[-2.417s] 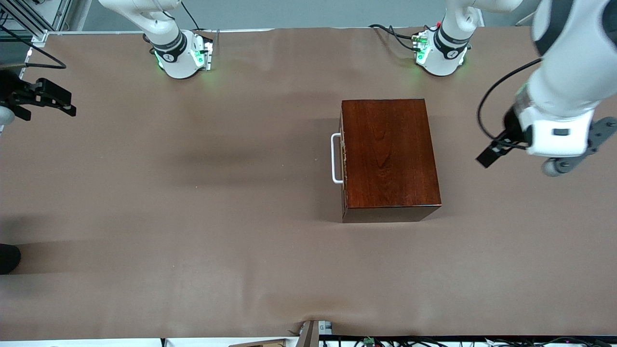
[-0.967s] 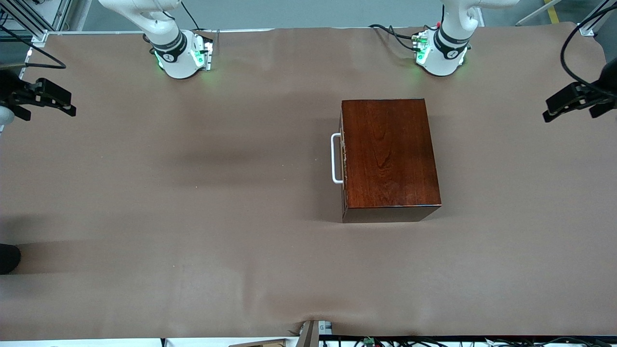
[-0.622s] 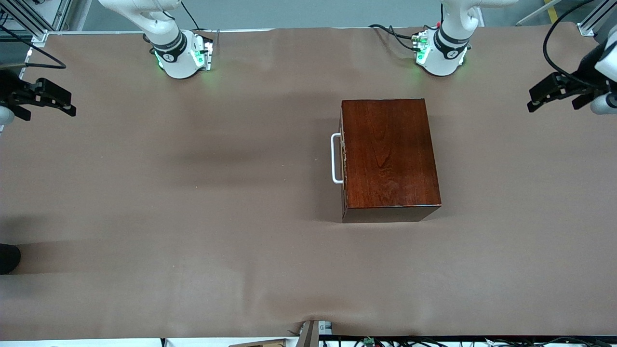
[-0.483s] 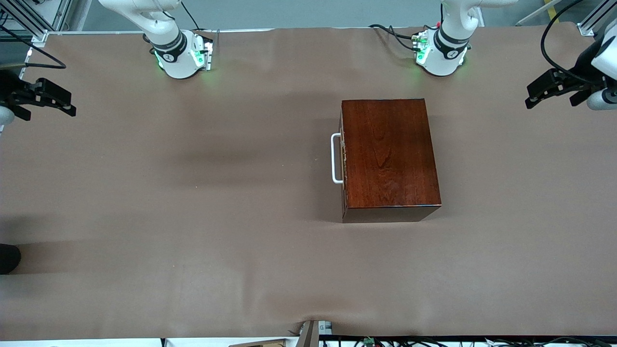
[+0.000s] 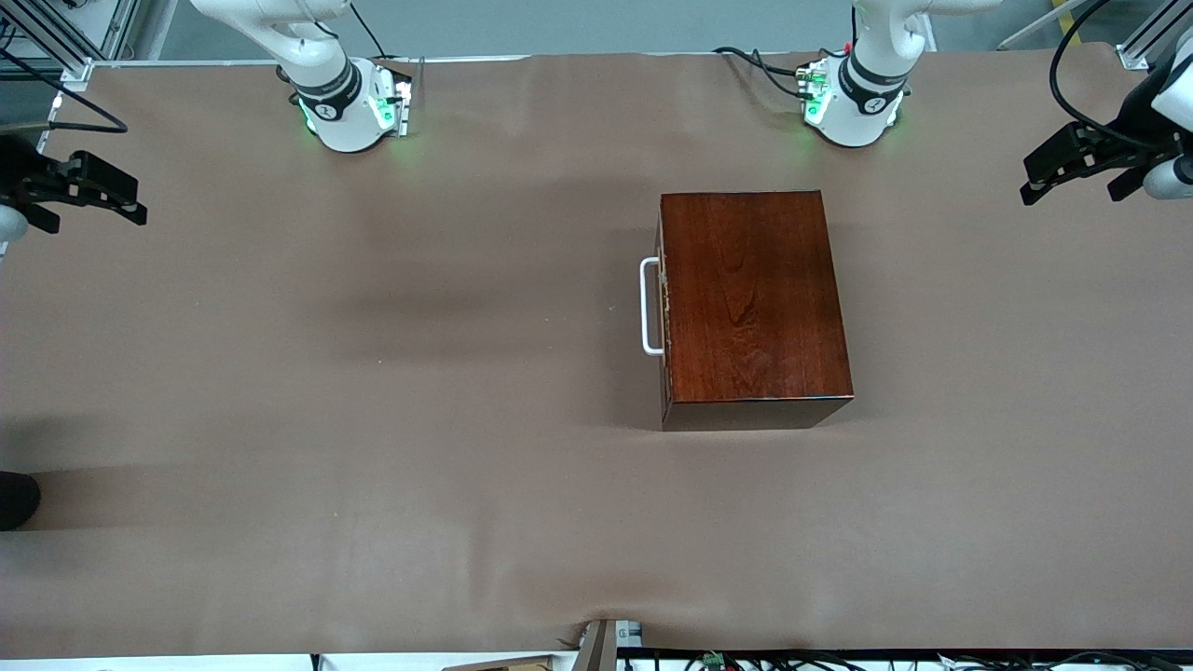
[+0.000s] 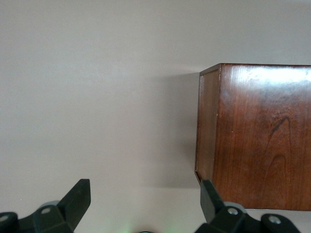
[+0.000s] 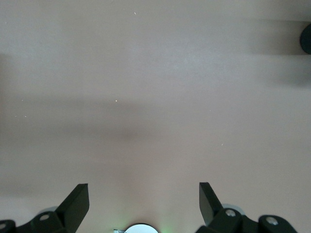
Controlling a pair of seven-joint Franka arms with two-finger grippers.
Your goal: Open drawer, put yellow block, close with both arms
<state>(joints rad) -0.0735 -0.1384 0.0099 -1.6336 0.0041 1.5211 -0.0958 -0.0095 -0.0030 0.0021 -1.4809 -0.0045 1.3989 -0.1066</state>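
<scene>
The drawer [image 5: 664, 308] is seen shut in the box [image 5: 753, 298], its inside hidden, while the left gripper [image 5: 1072, 171] and the right gripper [image 5: 89, 194] are held spread and empty, cut off at the table [image 5: 373, 373] ends.

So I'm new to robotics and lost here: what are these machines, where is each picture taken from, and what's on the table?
These are two white robot arms bolted along one table edge. The big picture looks down from across the table; the other two come from cameras on each arm's wrist. The left gripper hangs open over its own end of the table, and the right gripper hangs open over the other end. Neither holds anything. On the brown table sits a dark wooden box; its drawer is shut, with only the white handle sticking out. The left wrist camera shows that box too. No yellow block is visible.
</scene>
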